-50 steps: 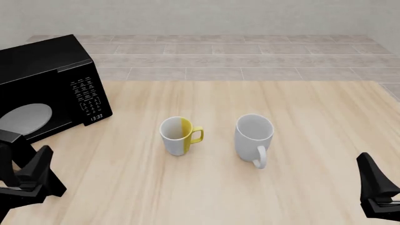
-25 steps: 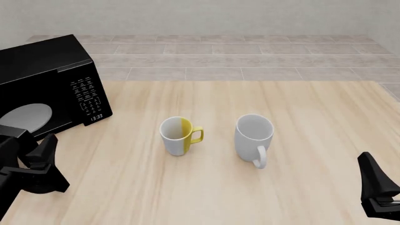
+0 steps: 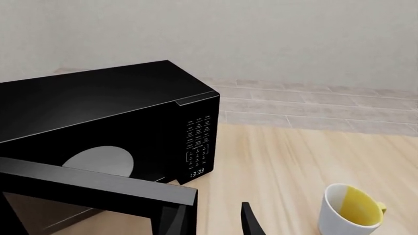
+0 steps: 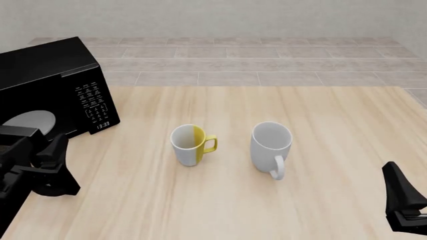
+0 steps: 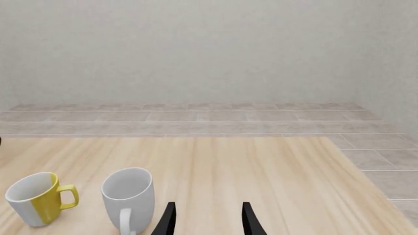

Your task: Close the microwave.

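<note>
- the left gripper point(image 4: 50, 165) sits at about 8 o'clock on the table point(image 4: 280, 107), its fingers spread apart and holding nothing.
- just ahead of it is the open door point(image 3: 98, 183) of the microwave point(image 4: 50, 75); in the left wrist view one finger point(image 3: 250, 223) lies clear beside the door's free edge, while the other shows in front of that edge, overlapping it, so i cannot tell whether anything is touching.
- the microwave stands at about 10 o'clock, a big glossy black box with its keypad point(image 4: 93, 102) facing the mugs and a grey plate point(image 4: 27, 120) showing inside.
- handling, as a guess: the body looks heavy and stiff and should stay put under a light shove; the door should swing easily on its hinge, but its glossy face looks slippery, so a flat push near the free edge seems safer than a pinch.
- the dark glass could be fragile, so a slow, steady sweep seems wise.
- near the centre, a yellow and white mug point(image 4: 192, 144) and a white mug point(image 4: 271, 144) stand well apart from the door.
- the right gripper point(image 5: 207, 219) rests at 4 o'clock, fingers parted, empty.
</note>
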`<action>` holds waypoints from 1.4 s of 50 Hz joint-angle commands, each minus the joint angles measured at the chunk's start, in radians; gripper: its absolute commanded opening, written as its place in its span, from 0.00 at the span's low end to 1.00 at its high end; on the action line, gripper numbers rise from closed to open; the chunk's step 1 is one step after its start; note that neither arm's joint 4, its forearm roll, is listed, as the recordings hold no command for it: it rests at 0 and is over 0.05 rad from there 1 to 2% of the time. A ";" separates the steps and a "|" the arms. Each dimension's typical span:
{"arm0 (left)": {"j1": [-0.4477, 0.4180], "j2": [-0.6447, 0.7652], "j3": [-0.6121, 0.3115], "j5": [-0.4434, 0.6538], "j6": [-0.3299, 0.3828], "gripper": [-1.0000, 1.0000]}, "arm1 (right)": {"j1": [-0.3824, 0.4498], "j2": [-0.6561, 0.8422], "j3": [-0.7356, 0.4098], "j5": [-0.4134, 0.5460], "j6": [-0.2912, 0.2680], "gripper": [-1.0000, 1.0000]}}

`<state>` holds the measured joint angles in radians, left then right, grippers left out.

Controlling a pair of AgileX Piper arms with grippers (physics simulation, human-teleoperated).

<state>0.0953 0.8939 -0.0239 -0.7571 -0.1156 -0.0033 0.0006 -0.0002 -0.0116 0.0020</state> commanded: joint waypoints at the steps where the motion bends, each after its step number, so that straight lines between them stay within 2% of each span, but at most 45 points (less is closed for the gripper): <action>1: 0.032 0.073 -0.023 0.037 0.044 1.00 | -0.002 0.000 0.000 -0.002 0.002 1.00; 13: 0.036 0.237 -0.116 0.000 0.064 1.00 | 0.000 0.000 0.000 -0.002 0.004 1.00; 32: 0.049 0.339 -0.233 0.046 0.064 1.00 | 0.001 0.000 0.000 -0.008 0.006 1.00; 33: 0.066 0.387 -0.248 0.018 0.057 1.00 | 0.001 0.000 0.000 -0.010 0.009 1.00; 40: 0.067 0.444 -0.272 -0.003 0.058 1.00 | 0.002 0.000 0.000 -0.010 0.009 1.00; 53: 0.099 0.469 -0.347 0.043 0.062 1.00 | -0.002 0.000 0.000 -0.009 0.009 1.00; 65: 0.133 0.531 -0.393 0.037 0.057 1.00 | 0.002 0.000 0.000 -0.012 0.010 1.00; 70: 0.159 0.576 -0.447 0.059 0.055 1.00 | 0.003 0.000 0.000 -0.012 0.009 1.00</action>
<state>0.1059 1.3545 -0.3923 -0.7408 -0.1407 -0.0020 0.0004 -0.0005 -0.0222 0.0113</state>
